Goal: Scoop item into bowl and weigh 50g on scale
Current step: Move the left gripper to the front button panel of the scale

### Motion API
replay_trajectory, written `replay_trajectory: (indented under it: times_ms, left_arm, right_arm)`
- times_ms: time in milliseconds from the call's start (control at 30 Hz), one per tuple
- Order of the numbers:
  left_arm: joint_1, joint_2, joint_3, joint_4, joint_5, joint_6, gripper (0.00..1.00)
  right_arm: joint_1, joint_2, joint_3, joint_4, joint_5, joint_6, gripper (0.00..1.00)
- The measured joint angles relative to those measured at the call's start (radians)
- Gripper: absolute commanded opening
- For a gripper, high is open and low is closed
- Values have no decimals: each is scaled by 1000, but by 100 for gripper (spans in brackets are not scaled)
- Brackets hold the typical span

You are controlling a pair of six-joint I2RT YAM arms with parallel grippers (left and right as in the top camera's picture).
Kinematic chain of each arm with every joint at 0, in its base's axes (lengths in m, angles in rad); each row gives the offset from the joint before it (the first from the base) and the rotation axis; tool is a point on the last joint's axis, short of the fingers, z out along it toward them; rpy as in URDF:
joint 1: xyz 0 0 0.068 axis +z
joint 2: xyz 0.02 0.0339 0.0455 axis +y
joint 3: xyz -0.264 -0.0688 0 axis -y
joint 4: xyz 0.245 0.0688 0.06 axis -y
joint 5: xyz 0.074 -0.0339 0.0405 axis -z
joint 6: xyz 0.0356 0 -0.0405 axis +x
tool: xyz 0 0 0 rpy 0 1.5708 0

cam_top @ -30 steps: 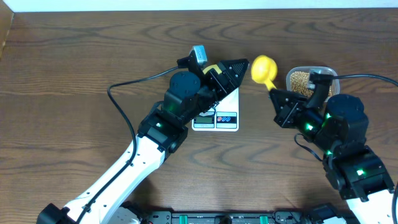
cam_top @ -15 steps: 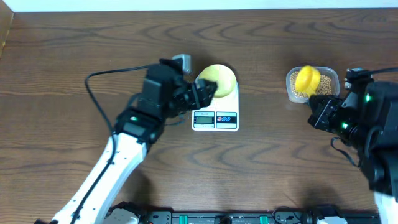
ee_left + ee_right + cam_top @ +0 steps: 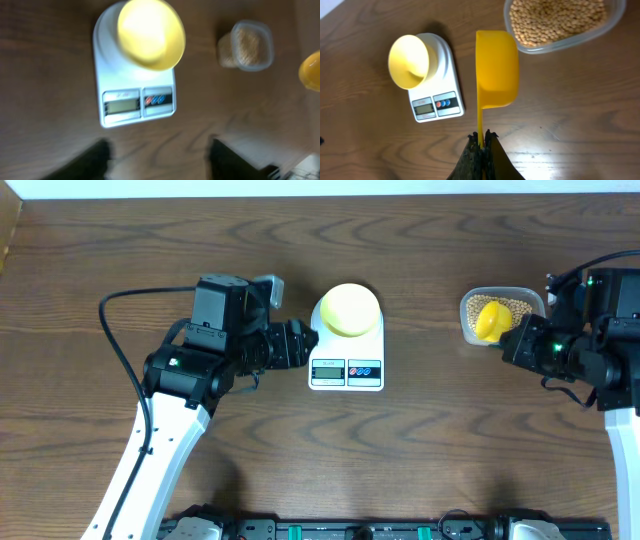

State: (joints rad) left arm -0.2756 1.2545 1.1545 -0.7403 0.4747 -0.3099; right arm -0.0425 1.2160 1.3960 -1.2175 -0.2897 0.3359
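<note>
- The bowl (image 3: 347, 309) sits on the round platform of the scale (image 3: 346, 372), around mid-table.
- To its right, well apart, a clear tub (image 3: 531, 297) holds the beans (image 3: 560, 17).
- The yellow scoop (image 3: 496, 70) hangs over the tub's left part, its handle clenched in the right gripper (image 3: 481, 137).
- The left gripper (image 3: 297, 343) is just left of the scale, its fingers parted and grasping nothing.
- The table (image 3: 420, 450) is dark wood grain, and a black cable (image 3: 112, 330) loops at the left.

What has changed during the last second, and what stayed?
The left gripper withdrew leftward from the pale yellow round bowl. The right gripper carried the bright yellow plastic scoop rightward over the clear plastic tub of tan beans. The white rectangular scale and the tub stayed put.
</note>
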Motion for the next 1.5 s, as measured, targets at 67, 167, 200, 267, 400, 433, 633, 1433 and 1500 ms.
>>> replay_trajectory:
  times_ms: [67,167,200,267,400,433,633,1433,1500]
  left_arm:
    - [-5,0,0,-20,0,-3,20]
    - [-37,2,0,-48,0,11,7]
    - [-58,3,0,-57,-1,19,7]
    - [-103,14,0,-68,-2,24,7]
    - [-193,50,0,-76,-25,27,7]
    - [-212,61,0,-81,-42,27,7]
    - [-301,125,0,-108,-164,28,7]
    - [-337,148,-45,39,-243,66,7]
    - [-319,61,-47,17,-245,75,7]
  right_arm:
    - [0,-7,0,-6,19,-6,1]
    - [0,-13,0,9,49,-19,1]
    - [0,-11,0,16,62,-23,1]
    - [0,-7,0,18,71,-31,1]
    - [0,10,0,25,85,-39,1]
    - [0,17,0,30,86,-41,1]
    - [0,47,0,45,90,-45,1]
    - [-51,47,0,78,97,-90,1]
    - [-52,47,0,78,97,-93,1]
